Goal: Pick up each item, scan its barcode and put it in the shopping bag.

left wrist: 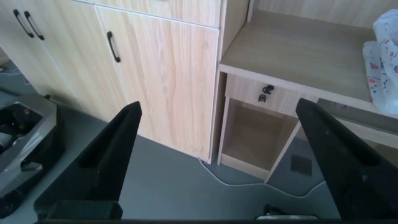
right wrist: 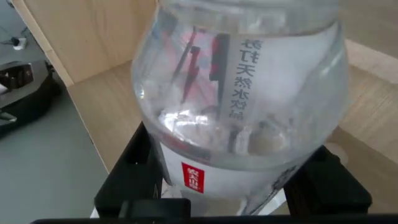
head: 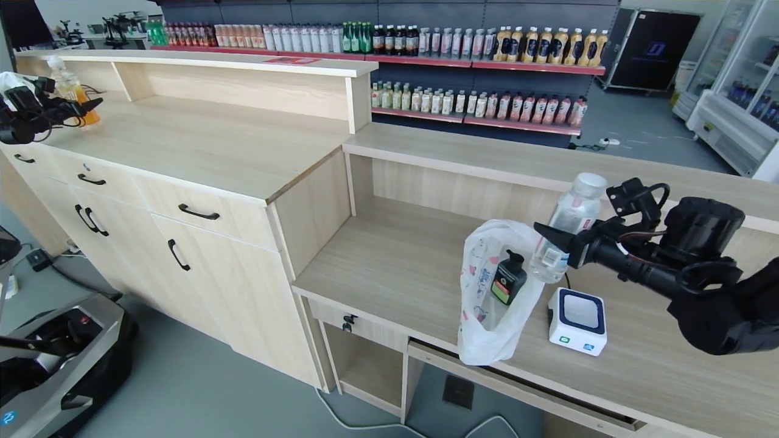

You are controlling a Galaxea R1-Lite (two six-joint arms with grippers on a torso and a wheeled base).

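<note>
My right gripper (head: 563,246) is shut on a clear water bottle (head: 575,210) with a white cap, holding it tilted above the low counter (head: 395,261). The bottle hangs between the white shopping bag (head: 481,316) and the white barcode scanner (head: 577,319). In the right wrist view the bottle (right wrist: 242,93) sits between the black fingers (right wrist: 130,186) of the right gripper (right wrist: 230,193). A dark pump bottle (head: 508,277) with a green and red label stands inside the open bag. My left gripper (left wrist: 217,104) is open with nothing in it, over the floor in front of the cabinet doors (left wrist: 168,74).
A bottle of orange liquid (head: 70,88) stands on the higher counter (head: 201,140) at far left, beside a black device (head: 30,112). Shelves of drinks (head: 426,42) line the back wall. The bag's edge (left wrist: 382,56) shows on the low counter.
</note>
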